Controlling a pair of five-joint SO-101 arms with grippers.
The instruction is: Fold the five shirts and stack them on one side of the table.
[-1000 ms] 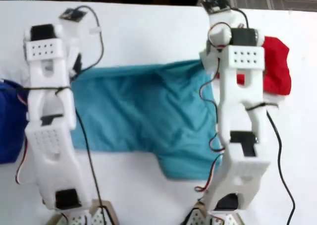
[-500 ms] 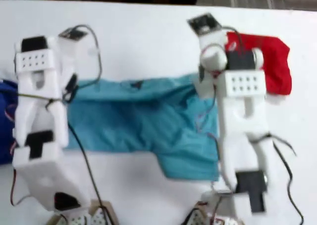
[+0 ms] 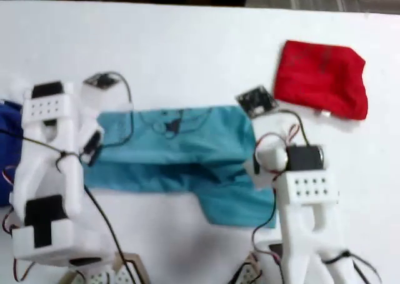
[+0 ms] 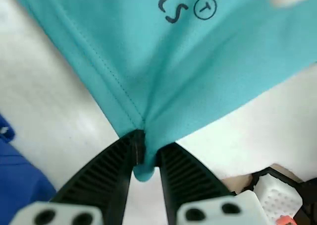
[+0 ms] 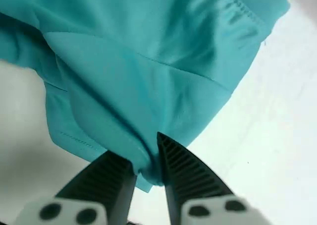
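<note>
Teal shirt (image 3: 181,149) lies mid-worktop (image 3: 187,46), partly doubled over. The left end effector (image 4: 146,158) is clamped on one edge and the right end effector (image 5: 146,163) on the other. A red shirt (image 3: 320,77) looks folded far right and a blue shirt (image 3: 6,152) sits left. Stacking remains, I'd say.

Bright, even light from overhead floods the white table (image 3: 187,40), which nearly washes out in the high view. Shadows are few and soft. In the right wrist view a grey one spreads on the table under the lifted teal shirt (image 5: 148,61), and its folds shade darker. The room beyond the table's far edge lies dark.
</note>
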